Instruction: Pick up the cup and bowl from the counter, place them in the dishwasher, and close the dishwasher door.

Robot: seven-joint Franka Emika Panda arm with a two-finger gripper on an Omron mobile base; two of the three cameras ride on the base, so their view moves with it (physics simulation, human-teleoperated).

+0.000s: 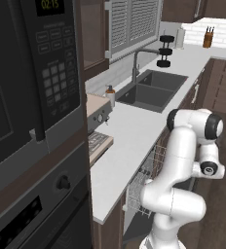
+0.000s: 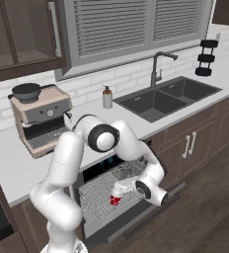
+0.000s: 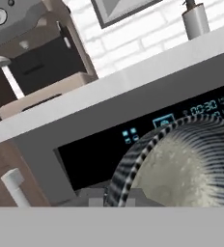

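You have the arm bent low in front of the open dishwasher [image 2: 106, 192], wrist angled in over the pale wire rack [image 2: 104, 190], because that is where the dishes belong. The fingers [image 2: 120, 190] are nearly together, clamped on the rim of the bowl [image 3: 181, 164], a speckled grey dish with a black-and-white striped edge that looms large in the hand view, held up below the lit control strip. Just beside it in the right base view, the red cup [image 2: 115, 200] already sits in the rack. The dishwasher door [image 2: 151, 212] lies dropped down, not yet closed. Farther back on the tabletop [image 2: 87, 123] stand the coffee machine [image 2: 40, 116] and soap bottle [image 2: 107, 97], with the sink [image 2: 166, 99] beyond.
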